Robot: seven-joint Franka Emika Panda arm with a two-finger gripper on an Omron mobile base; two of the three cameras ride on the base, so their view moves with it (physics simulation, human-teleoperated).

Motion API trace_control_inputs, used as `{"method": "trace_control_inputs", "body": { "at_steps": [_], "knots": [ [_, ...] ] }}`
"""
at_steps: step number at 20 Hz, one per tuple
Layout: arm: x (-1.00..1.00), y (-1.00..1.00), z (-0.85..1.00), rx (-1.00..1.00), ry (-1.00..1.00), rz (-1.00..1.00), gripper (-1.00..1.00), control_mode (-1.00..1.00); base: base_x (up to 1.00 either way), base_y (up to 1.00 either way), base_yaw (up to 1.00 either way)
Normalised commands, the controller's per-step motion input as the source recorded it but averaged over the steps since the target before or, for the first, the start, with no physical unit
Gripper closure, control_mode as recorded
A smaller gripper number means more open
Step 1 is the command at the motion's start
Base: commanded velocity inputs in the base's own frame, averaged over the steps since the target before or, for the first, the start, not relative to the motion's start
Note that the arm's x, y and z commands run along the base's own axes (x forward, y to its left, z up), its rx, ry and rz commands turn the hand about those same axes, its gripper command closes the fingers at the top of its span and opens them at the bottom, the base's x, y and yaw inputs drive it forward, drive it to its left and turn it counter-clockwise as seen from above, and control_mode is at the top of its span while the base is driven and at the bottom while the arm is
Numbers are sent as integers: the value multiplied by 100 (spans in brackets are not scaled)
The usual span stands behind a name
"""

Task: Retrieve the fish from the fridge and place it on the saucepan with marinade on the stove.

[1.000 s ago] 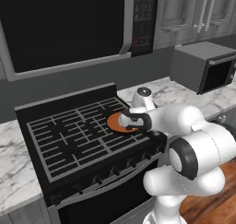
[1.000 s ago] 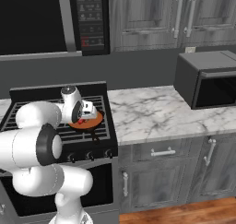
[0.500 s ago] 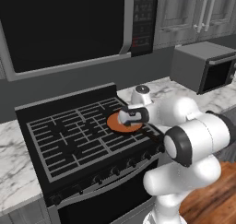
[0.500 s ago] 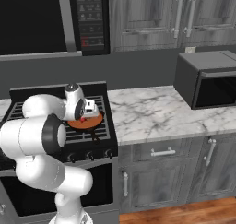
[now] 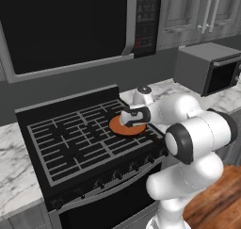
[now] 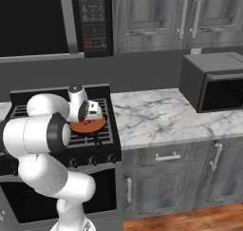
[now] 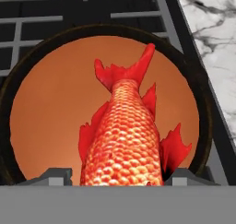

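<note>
The black stove point(image 5: 80, 143) carries the saucepan with marinade point(image 7: 55, 108) on its right-side grates. The red-orange fish point(image 7: 124, 140) lies in the saucepan (tail pointing away), between the gripper point(image 7: 117, 176) fingertips; whether they grip it, I cannot tell.

This is a rendered home kitchen: a black stove point(image 5: 80, 143) with grey grates and front knobs stands between stretches of white marble bench point(image 6: 161, 116), with grey panelled cabinets point(image 6: 190, 11) above and drawers with metal handles point(image 6: 168, 157) below. A built-in microwave point(image 5: 70, 25) with a keypad hangs over the range, and a dark toaster oven point(image 6: 211, 80) sits on the bench. The floor point(image 6: 199, 220) is reddish wood planking.
</note>
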Motion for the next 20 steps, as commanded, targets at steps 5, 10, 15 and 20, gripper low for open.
{"method": "trace_control_inputs", "body": {
  "at_steps": [5,10,15,20],
  "knots": [
    [9,0,-1,0,0,0,-100,-100,0,0,0],
    [11,0,0,0,0,0,-100,-100,0,0,0],
    [0,16,0,-2,4,-4,-100,-100,0,0,0],
    [5,17,2,-19,17,-1,-100,-100,0,0,0]
  ]
}}
